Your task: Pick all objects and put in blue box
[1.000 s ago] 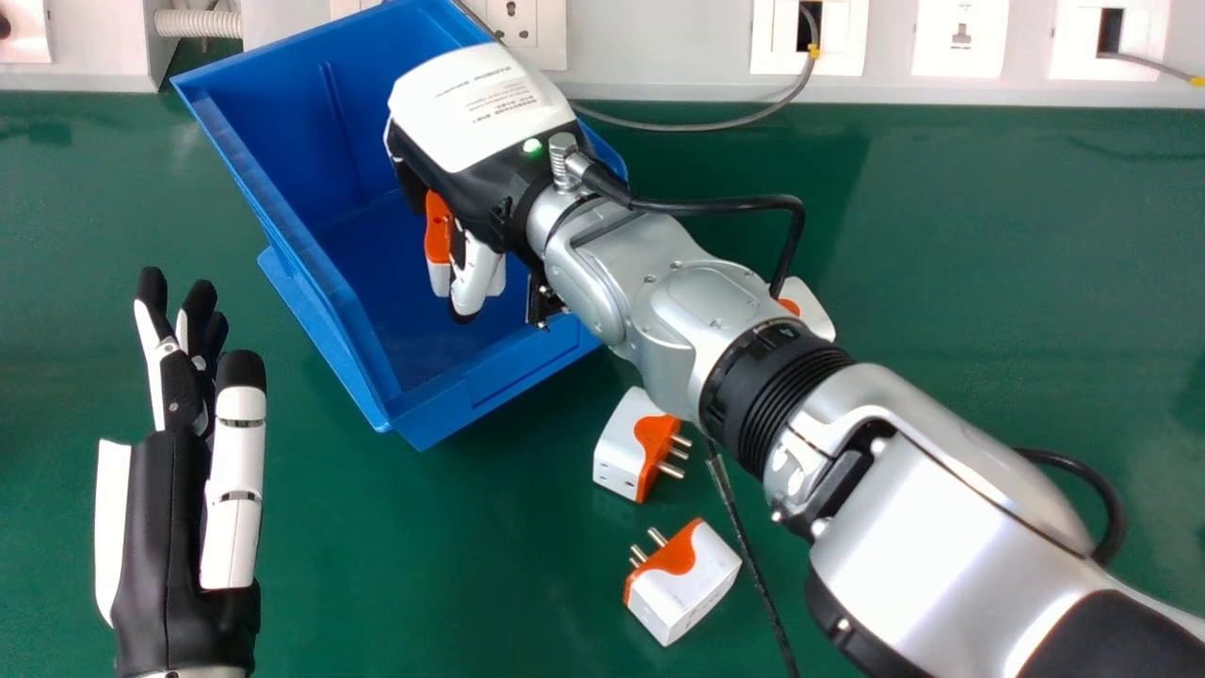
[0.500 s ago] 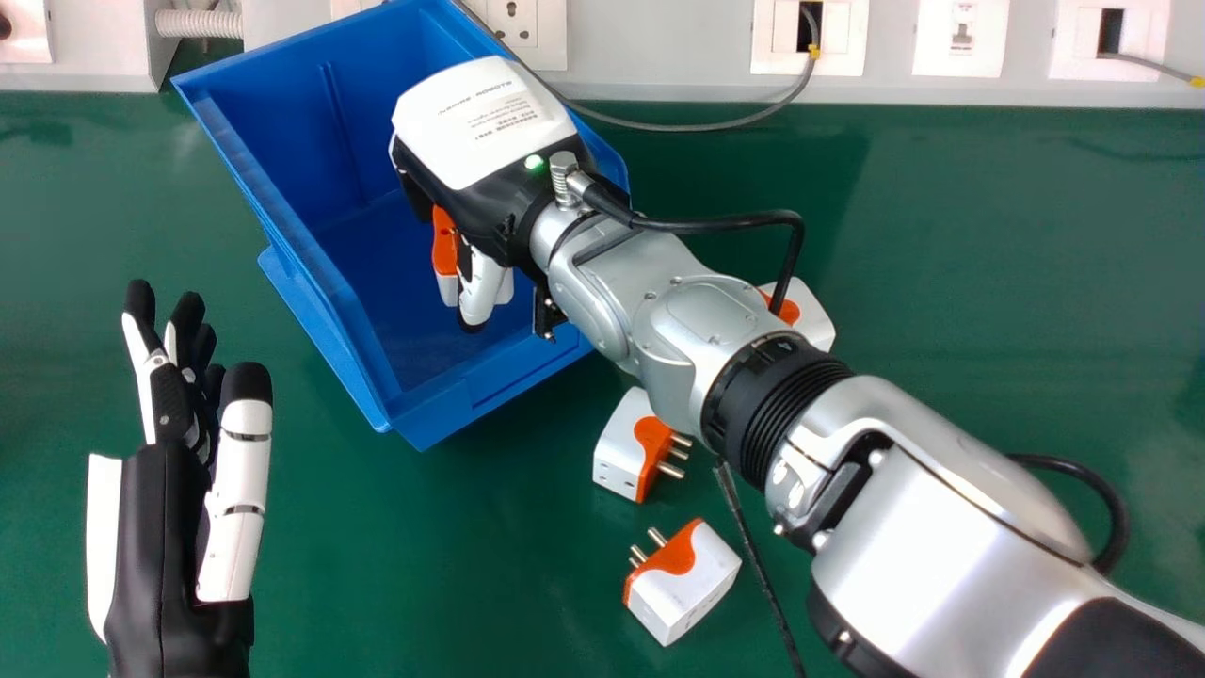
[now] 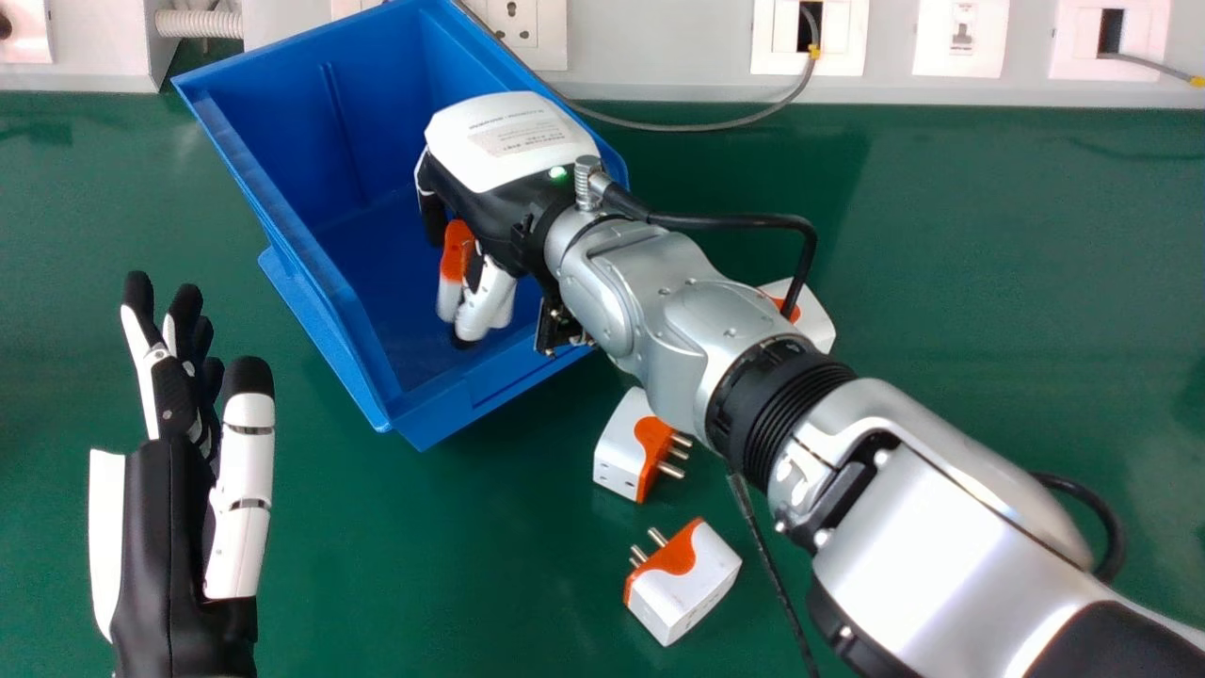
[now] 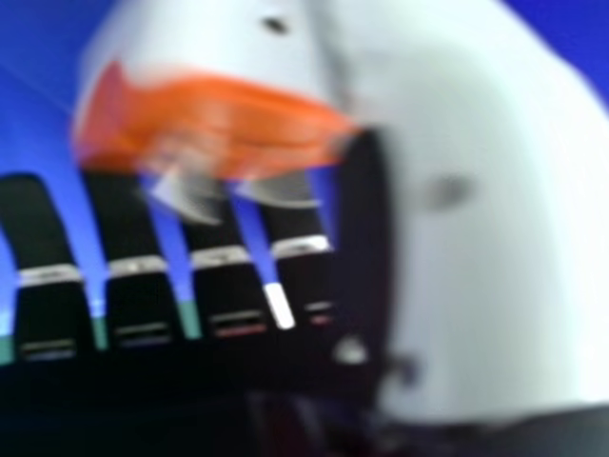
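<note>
White and orange, the plug adapter [image 3: 457,247] is pinched between the thumb [image 3: 485,301] and fingers [image 4: 124,219] of the right hand [image 3: 508,141], within the outline of the blue box [image 3: 442,405]. The back of the hand faces up and the thumb crosses low, presumably so that loosening the pinch would let the adapter drop inside the walls. In the right hand view the pins [image 4: 190,195] point towards the fingers; that picture is smeared, so exactly how firmly the body is seated I can't say.

The left hand [image 3: 169,556] is held off to the box's left, fingers extended and grasping nothing, which likely keeps it clear of the working arm.

Three more adapters wait on the green table [image 3: 424,556]: the middle adapter [image 3: 621,447] just beside the box's near side, the nearest adapter [image 3: 682,584] closer to the robot, and the farthest adapter [image 3: 817,320] partly hidden by the right forearm [image 3: 659,301]. All three must still go in.

Compared with a second ago, the right hand has shifted towards the robot and slightly right, the adapter travelling with it. The left hand has moved only a little; the box and table adapters are unmoved.
</note>
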